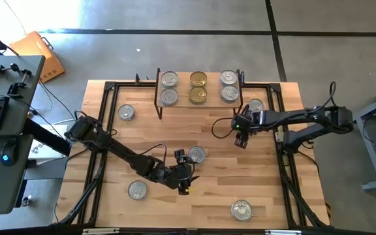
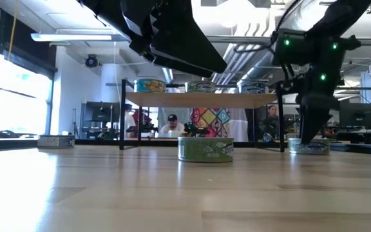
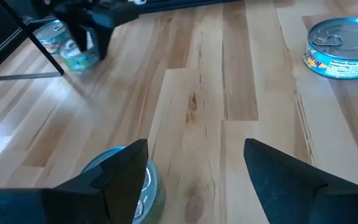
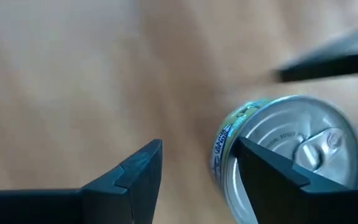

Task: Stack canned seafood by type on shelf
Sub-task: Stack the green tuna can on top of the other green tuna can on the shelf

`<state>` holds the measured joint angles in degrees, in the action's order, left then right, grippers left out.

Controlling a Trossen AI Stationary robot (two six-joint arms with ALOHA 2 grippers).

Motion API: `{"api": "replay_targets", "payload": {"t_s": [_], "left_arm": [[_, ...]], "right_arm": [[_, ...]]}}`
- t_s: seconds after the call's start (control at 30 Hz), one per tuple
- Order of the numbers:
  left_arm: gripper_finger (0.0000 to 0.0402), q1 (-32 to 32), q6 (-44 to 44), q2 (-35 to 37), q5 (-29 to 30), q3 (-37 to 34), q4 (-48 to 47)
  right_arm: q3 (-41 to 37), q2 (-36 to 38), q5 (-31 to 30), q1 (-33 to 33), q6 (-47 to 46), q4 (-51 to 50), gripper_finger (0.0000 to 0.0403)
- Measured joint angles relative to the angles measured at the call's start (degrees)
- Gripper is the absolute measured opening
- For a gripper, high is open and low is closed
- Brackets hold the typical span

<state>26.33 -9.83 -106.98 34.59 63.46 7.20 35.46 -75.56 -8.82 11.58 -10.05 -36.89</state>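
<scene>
The shelf (image 1: 199, 104) stands at the table's far edge with six tins on its top: two silver (image 1: 169, 88), two gold (image 1: 198, 87), two silver (image 1: 229, 86). Six more tins rest on their bases on the table. My left gripper (image 1: 185, 181) is open and hovers just near of the green-labelled tin (image 1: 196, 155). In the left wrist view that tin (image 3: 143, 190) sits outside one finger, not between the two. My right gripper (image 1: 241, 138) is open, pointing down, near of the tin (image 1: 255, 106) by the shelf's right leg. In the right wrist view this tin (image 4: 291, 155) shows beside one finger.
Loose tins lie at the far left (image 1: 126, 112), the near left (image 1: 136, 190) and the near right (image 1: 241, 209). Black frame rails (image 1: 103, 130) run along the table's sides. Bare wood (image 1: 175, 130) lies between the shelf and the middle tin. People show behind the table in the low view.
</scene>
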Motion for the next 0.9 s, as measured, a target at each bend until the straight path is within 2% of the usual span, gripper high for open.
{"api": "replay_targets", "payload": {"t_s": [0.13, 0.27, 0.33, 0.4, 0.53, 0.73, 0.8, 0.9], "left_arm": [[0.0258, 0.00, -0.50, 0.00, 0.00, 0.00, 0.01], [0.0258, 0.11, -0.57, 0.00, 0.00, 0.00, 0.00], [0.0258, 0.11, -0.57, 0.00, 0.00, 0.00, -0.01], [0.0258, 0.11, -0.57, 0.00, -0.01, 0.00, -0.02], [0.0258, 0.50, -0.57, 0.00, -0.02, 0.00, -0.06], [0.0258, 0.74, -0.55, 0.00, -0.09, 0.00, -0.02], [0.0258, 0.61, -0.55, 0.00, -0.09, 0.00, -0.02], [0.0258, 0.52, -0.31, 0.00, -0.09, -0.01, 0.06]], "right_arm": [[2.78, 0.54, 9.08, -3.08, -1.71, 0.54, 0.0197], [4.85, 0.54, 18.86, -8.25, -0.05, 7.47, 0.0197], [4.90, 0.47, 20.35, -12.07, 2.32, 11.26, 0.0197], [4.99, 0.47, 17.07, -16.10, 2.35, 13.20, 0.0197], [4.92, 0.47, 4.46, -24.79, -0.88, 9.96, 0.0197], [4.90, -0.01, -21.90, -36.32, -8.48, 4.18, 0.0196], [4.90, -0.77, -24.15, -37.32, -9.66, 2.86, 0.0196], [4.90, -3.29, -24.24, -36.80, -9.95, 2.48, 0.0192]]}}
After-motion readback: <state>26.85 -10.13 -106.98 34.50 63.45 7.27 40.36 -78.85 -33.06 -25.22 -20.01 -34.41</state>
